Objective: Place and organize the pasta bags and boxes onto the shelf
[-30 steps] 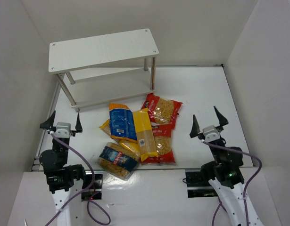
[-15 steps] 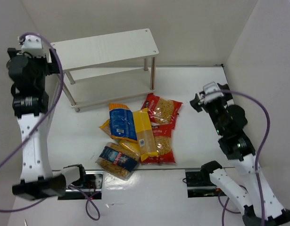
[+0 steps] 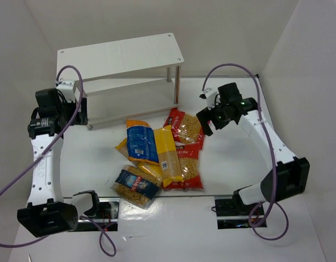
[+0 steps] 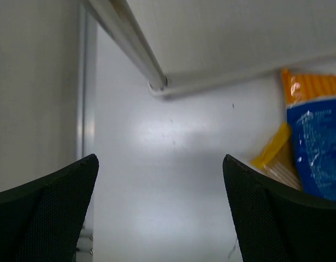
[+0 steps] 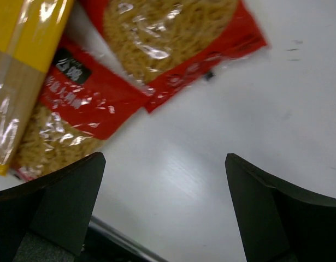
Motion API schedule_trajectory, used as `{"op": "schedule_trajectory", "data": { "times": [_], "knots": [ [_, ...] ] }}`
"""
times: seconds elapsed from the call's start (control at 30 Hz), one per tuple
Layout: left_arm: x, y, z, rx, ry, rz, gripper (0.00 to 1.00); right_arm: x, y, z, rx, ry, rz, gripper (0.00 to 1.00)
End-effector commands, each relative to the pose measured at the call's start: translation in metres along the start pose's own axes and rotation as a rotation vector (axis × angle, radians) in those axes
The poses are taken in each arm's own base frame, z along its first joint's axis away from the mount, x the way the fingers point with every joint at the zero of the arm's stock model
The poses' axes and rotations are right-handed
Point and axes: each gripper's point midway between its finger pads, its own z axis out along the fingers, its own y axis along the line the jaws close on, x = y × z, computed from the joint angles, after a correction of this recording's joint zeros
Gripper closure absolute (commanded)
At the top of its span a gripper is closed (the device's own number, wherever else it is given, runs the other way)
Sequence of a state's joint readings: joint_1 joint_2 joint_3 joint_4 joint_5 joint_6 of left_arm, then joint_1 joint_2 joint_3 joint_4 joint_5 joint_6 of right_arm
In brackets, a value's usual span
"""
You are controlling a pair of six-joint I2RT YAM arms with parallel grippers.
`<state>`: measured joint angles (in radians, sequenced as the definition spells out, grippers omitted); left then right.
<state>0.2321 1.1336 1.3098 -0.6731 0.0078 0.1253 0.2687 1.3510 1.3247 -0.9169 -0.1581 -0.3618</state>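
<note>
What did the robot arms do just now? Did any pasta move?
Both arms swung lower: the left gripper to the left end of the shelf, the right gripper beside the upper red bag. Both are open, holding nothing. The pasta packs and shelf stayed put.

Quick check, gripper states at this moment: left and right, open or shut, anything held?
Left gripper: open, holding nothing.
Right gripper: open, holding nothing.

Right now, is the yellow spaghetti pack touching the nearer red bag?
Touching. Top view: the spaghetti pack lies overlapping the nearer red bag.
</note>
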Motion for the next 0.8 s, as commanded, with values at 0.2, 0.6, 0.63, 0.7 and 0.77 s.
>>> {"op": "schedule_trajectory", "data": {
  "times": [0.2,0.6,0.63,0.7,0.77],
  "knots": [
    [0.082,-0.001,-0.034,-0.002,0.134,-0.061,0.0,-0.02,0.075,0.032,-0.089,-0.048,0.003,0.01],
    [0.056,-0.01,-0.062,0.075,0.065,-0.136,0.0,-0.016,0.14,0.098,-0.04,0.02,-0.109,0.01],
    [0.055,-0.012,-0.064,0.083,0.052,-0.135,0.0,-0.013,0.145,0.101,-0.071,0.033,-0.11,0.01],
    [0.052,-0.012,-0.069,0.082,0.033,-0.136,0.0,-0.015,0.15,0.101,-0.094,0.024,-0.109,0.01],
    [0.056,-0.016,-0.073,0.095,0.022,-0.135,0.0,-0.015,0.156,0.104,-0.122,0.024,-0.096,0.01]
  ]
}}
